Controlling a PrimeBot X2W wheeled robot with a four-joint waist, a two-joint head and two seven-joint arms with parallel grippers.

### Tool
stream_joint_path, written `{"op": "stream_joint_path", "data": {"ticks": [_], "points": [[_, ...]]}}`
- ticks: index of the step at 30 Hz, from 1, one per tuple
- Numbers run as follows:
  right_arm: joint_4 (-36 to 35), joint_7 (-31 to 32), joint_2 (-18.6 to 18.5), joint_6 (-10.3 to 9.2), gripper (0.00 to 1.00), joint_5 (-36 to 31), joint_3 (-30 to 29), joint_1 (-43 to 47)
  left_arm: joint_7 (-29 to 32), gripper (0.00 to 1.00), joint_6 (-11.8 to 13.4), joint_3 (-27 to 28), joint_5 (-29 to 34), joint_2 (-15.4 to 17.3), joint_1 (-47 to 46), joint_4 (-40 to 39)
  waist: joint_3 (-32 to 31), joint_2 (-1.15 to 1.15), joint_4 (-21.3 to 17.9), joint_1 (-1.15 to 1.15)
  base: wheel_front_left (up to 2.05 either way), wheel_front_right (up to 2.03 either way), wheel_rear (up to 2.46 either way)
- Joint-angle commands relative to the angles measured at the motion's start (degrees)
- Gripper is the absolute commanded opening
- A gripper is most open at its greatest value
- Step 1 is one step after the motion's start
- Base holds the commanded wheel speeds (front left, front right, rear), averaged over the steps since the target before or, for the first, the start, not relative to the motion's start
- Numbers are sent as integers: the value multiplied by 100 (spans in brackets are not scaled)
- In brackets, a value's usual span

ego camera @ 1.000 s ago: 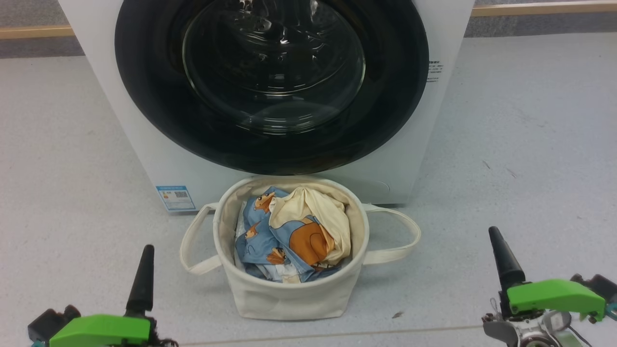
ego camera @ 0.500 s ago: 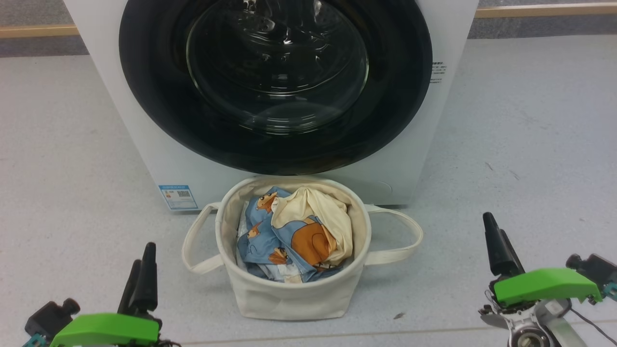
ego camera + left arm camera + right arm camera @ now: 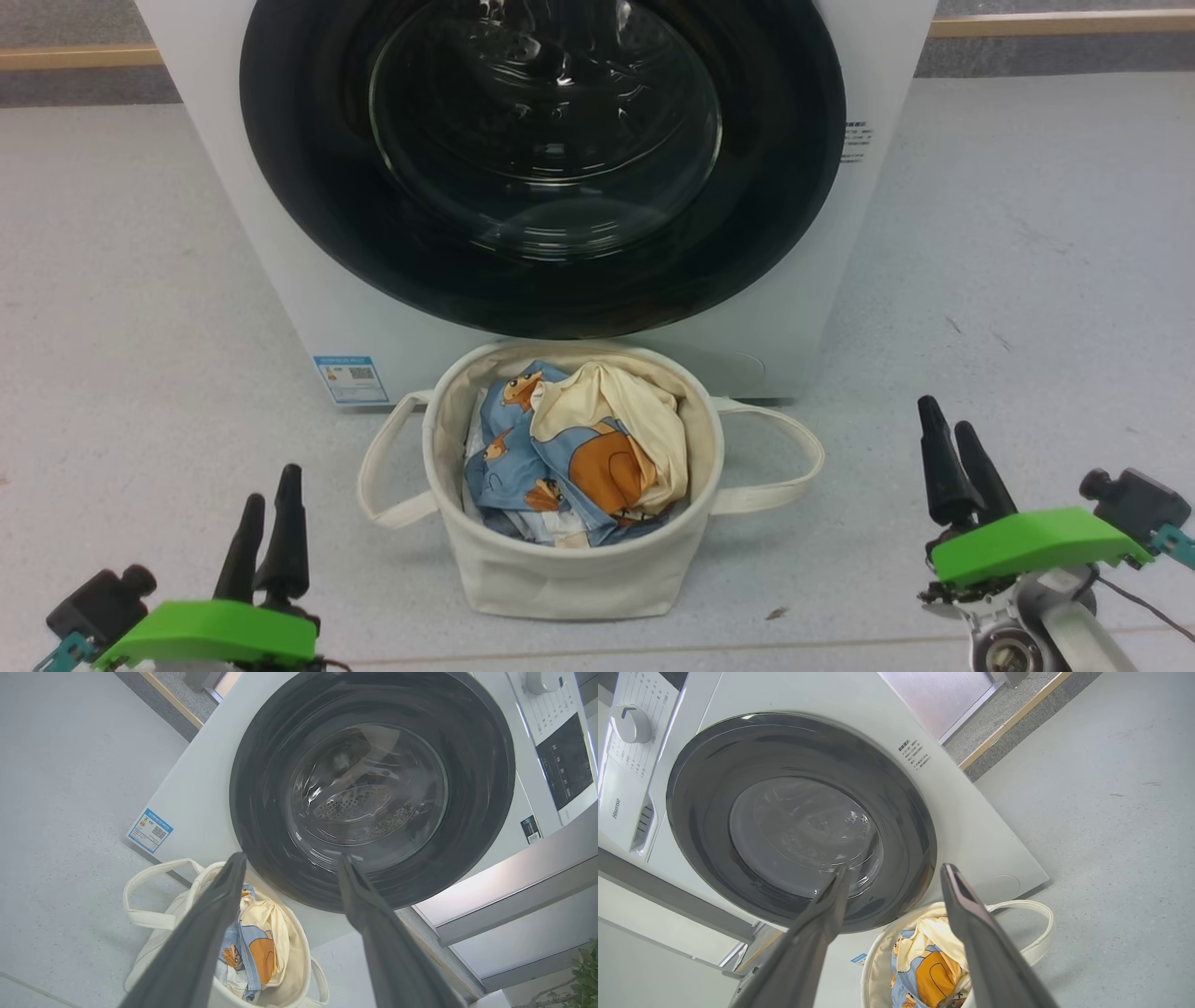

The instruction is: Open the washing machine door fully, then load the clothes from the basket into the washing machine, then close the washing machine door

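Loosely in the basket (image 3: 560, 579), the clothes (image 3: 579, 457), perhaps white fabric (image 3: 557, 534) underneath.

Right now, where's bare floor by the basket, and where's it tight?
Bare floor: between the basket and the right gripper, running up beside the washing machine; another patch between basket and left gripper. Tight: basket close under the washing machine door.

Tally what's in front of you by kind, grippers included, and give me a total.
Washing machine: 1
Door: 1
Basket: 1
Heap of clothes: 1, separate pieces can't be counted
Blue label: 1
Grippers: 2, left gripper and right gripper, both open
Total: 7
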Motion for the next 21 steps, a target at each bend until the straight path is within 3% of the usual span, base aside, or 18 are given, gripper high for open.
{"op": "stream_joint_path", "data": {"ticks": [1,21], "points": [[-197,-70,-32,0,100,-258,22,-361,-97,100,-51,143,222,133,-360,-137,-1,0,9,0,0,0,0],[-172,-153,50,0,100,-1654,115,-562,-415,100,-135,193,1378,234,-526,155,-26,0,80,0,0,0,0]]}}
